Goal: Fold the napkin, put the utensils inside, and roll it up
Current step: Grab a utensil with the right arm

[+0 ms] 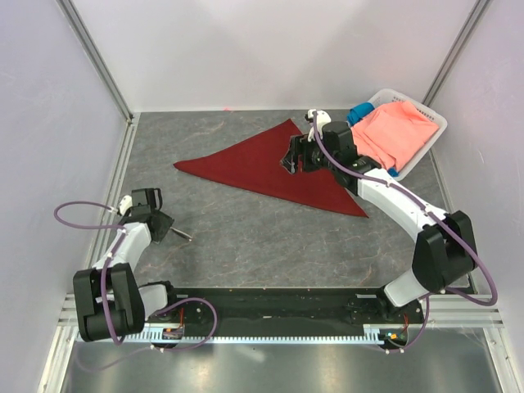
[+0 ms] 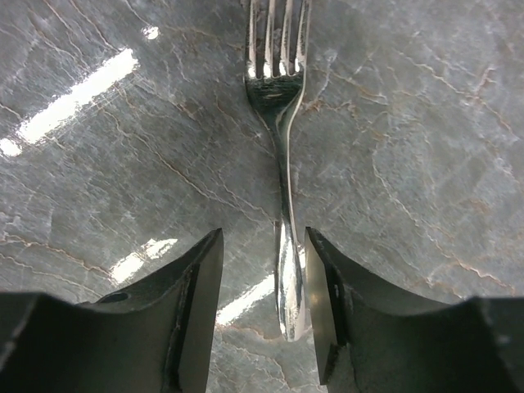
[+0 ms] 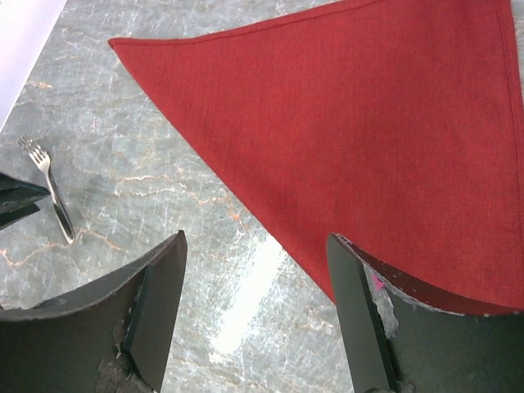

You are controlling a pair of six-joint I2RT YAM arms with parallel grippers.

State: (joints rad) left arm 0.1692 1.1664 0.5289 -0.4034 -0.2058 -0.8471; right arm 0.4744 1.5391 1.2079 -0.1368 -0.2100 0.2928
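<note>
Along the top edge of the left wrist view, the tines of the fork (image 2: 282, 164) are cut off by the frame, and glare washes out the end of its handle; from above it shows only as a short grey sliver at the lower left of the desk (image 1: 270, 246). The right arm hides part of the napkin (image 1: 262, 168), a dark red cloth folded to a triangle and lying flat at upper centre, one point toward the left and another toward the lower right. In the white basket (image 1: 434, 131) at upper right, the blue cloth (image 1: 359, 113) is mostly covered by the salmon cloth (image 1: 397, 131). The left arm is folded low at lower left. The left hand (image 2: 262, 246) is down at the desk, part-open astride the fork handle, which lies just beside one finger with a clear gap at the other, so no grip is made. The right arm extends from lower right to the napkin's middle. The right hand (image 3: 256, 241) is wide open and empty, one finger over bare desk and the other over the cloth's edge; it touches neither. Grey veined stone, glossy with reflections, forms the desk top. White panels on aluminium posts enclose it.
</note>
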